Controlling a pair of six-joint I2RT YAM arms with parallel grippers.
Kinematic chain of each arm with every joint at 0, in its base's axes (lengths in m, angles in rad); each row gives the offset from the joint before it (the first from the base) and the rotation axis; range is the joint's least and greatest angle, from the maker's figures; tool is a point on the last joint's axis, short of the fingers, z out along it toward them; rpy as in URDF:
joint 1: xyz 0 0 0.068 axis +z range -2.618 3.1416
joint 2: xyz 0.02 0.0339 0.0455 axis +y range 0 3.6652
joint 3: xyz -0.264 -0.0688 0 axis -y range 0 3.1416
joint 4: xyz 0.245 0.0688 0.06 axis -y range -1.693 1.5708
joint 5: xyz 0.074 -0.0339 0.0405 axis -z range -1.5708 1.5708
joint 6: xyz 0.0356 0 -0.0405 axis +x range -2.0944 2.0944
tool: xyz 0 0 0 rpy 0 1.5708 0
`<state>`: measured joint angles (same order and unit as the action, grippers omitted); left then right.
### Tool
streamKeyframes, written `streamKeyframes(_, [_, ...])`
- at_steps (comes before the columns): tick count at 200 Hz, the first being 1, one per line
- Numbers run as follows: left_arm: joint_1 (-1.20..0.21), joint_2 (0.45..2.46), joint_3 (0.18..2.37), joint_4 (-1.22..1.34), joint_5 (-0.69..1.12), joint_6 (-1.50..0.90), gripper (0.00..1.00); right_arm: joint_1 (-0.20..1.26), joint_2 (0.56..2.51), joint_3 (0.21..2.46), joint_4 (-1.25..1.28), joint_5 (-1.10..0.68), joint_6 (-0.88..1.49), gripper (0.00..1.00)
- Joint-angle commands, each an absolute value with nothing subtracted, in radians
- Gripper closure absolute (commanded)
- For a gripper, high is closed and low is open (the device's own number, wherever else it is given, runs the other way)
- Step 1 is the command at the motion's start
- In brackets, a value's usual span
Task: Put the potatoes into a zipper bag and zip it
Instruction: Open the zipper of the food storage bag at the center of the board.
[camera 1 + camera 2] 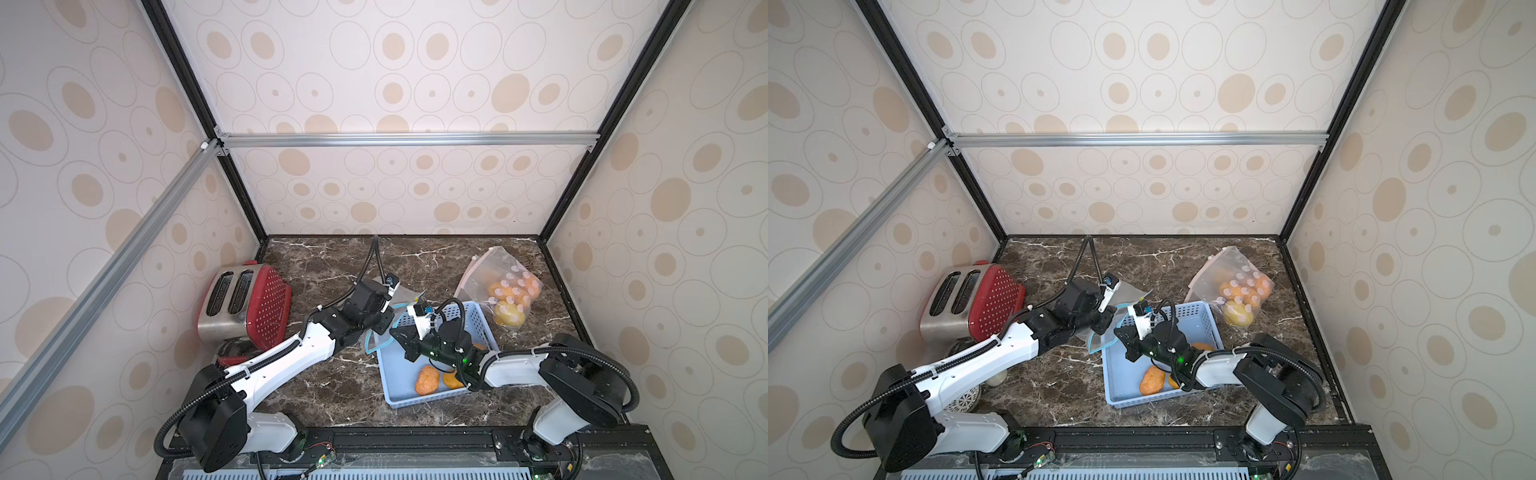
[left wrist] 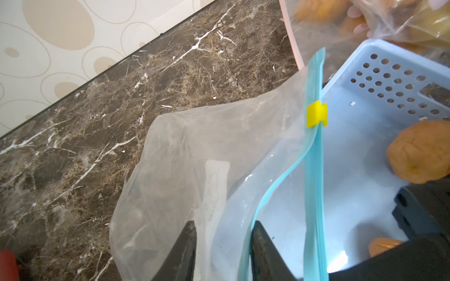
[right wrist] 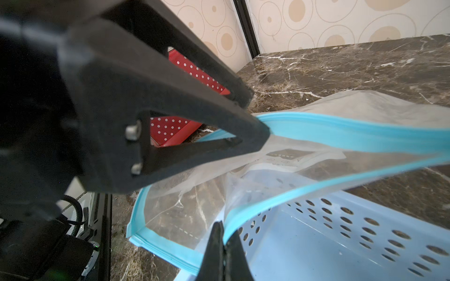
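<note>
Reference item: blue basket point(image 1: 397, 374) on the marble counter point(image 1: 332, 386). The zipper bag point(image 2: 194, 158), clear film with a blue zip strip, sits at the basket's far left corner. Its body lies on the counter outside the basket and its mouth hangs over the basket rim, with the two strips parted. A yellow slider point(image 2: 316, 113) sits on the strip. The right gripper point(image 3: 226, 230) has its jaws pressed together, pinching one blue lip of the bag above the basket. The left gripper point(image 2: 225, 223) has its fingers spread, straddling the other lip which is up against the right finger, with a gap only on the left. Of the potatoes, one wrinkled orange potato point(image 1: 427, 380) lies on the basket floor, with another point(image 1: 453, 379) beside it, partly hidden by the right arm. Further potatoes, one yellowish, fill a second bag point(image 1: 494, 270) just beyond the basket's far right corner. A red toaster point(image 1: 249, 303) stands well to the basket's left.
</note>
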<state>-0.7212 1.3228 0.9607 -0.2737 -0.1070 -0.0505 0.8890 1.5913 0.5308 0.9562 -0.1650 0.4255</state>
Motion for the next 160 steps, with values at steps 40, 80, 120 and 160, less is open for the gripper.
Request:
streamKeyframes(40, [-0.729,1.318,0.999,-0.264,-0.11,-0.046,0.93,0.883,1.571,0.538,0.961,-0.178,0.416,1.0])
streamKeyframes(80, [-0.73,1.284,0.996,-0.284,-0.274,-0.098,1.0,0.883,1.559,0.534,0.955,-0.161,0.406,1.0])
streamKeyframes(120, [-0.726,1.242,0.993,-0.324,-0.484,-0.221,1.0,0.883,1.517,0.544,0.865,-0.115,0.385,1.0])
streamKeyframes(160, [-0.726,1.163,0.961,-0.323,-0.567,-0.224,1.0,0.882,1.506,0.54,0.859,-0.104,0.386,1.0])
